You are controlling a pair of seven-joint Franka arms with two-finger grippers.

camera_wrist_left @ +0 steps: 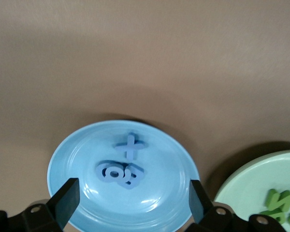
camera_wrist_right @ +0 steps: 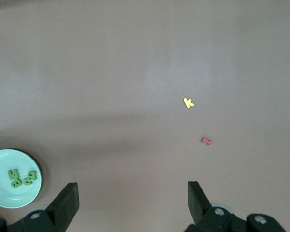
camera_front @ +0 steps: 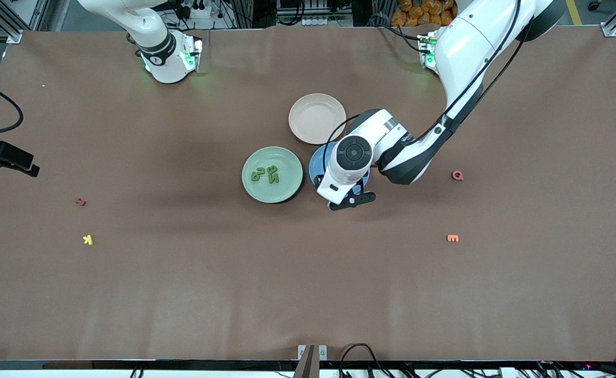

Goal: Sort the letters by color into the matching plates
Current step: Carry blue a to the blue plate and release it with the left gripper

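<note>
The blue plate (camera_wrist_left: 87, 159) lies right under my left gripper (camera_wrist_left: 134, 193), which is open with nothing between its fingers. Blue letters rest in this plate: a cross-shaped one (camera_wrist_left: 130, 145) and a small overlapping pile (camera_wrist_left: 120, 173). In the front view the left arm's hand (camera_front: 347, 168) covers most of the blue plate (camera_front: 317, 161). Beside it, toward the right arm's end, the pale green plate (camera_front: 258, 191) holds the green letters (camera_front: 266, 174). My right gripper (camera_wrist_right: 133, 193) is open and empty, high over bare table, with the green plate (camera_wrist_right: 0, 188) in its view.
A beige-pink plate (camera_front: 317, 118) touches the blue one, farther from the front camera. A red Q (camera_front: 457, 175) and an orange E (camera_front: 453, 238) lie toward the left arm's end. A yellow K (camera_front: 88, 240) and a red letter (camera_front: 80, 201) lie toward the right arm's end.
</note>
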